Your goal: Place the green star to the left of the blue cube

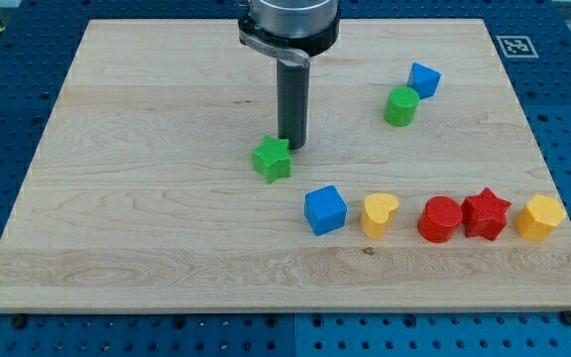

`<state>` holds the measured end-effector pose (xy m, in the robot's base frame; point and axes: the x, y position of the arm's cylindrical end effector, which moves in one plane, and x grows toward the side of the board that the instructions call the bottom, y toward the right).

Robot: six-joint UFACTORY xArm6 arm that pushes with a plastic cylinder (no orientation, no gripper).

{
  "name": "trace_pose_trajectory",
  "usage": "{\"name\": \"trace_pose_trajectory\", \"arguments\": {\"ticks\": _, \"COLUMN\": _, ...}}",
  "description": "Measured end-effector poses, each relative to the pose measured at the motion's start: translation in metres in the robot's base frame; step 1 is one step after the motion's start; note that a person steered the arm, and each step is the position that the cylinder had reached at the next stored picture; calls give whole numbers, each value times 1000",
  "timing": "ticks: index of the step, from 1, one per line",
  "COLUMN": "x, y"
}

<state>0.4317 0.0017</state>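
The green star [273, 159] lies near the middle of the wooden board [147, 198]. The blue cube [325, 209] sits below and to the right of it, a short gap apart. My tip [291, 146] is down at the star's upper right edge, touching or almost touching it. The rod rises straight up from there to the arm's metal collar at the view's top.
To the right of the blue cube runs a row: a yellow heart [380, 214], a red cylinder [440, 219], a red star [486, 213], a yellow hexagon [540, 217]. A green cylinder [400, 106] and a second, small blue block [424, 79] sit at the upper right.
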Motion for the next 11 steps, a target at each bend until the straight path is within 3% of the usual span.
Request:
{"name": "trace_pose_trajectory", "arguments": {"ticks": 2, "x": 3, "y": -44}}
{"name": "trace_pose_trajectory", "arguments": {"ticks": 5, "x": -12, "y": -53}}
{"name": "trace_pose_trajectory", "arguments": {"ticks": 9, "x": 3, "y": 20}}
{"name": "trace_pose_trajectory", "arguments": {"ticks": 11, "x": 30, "y": 19}}
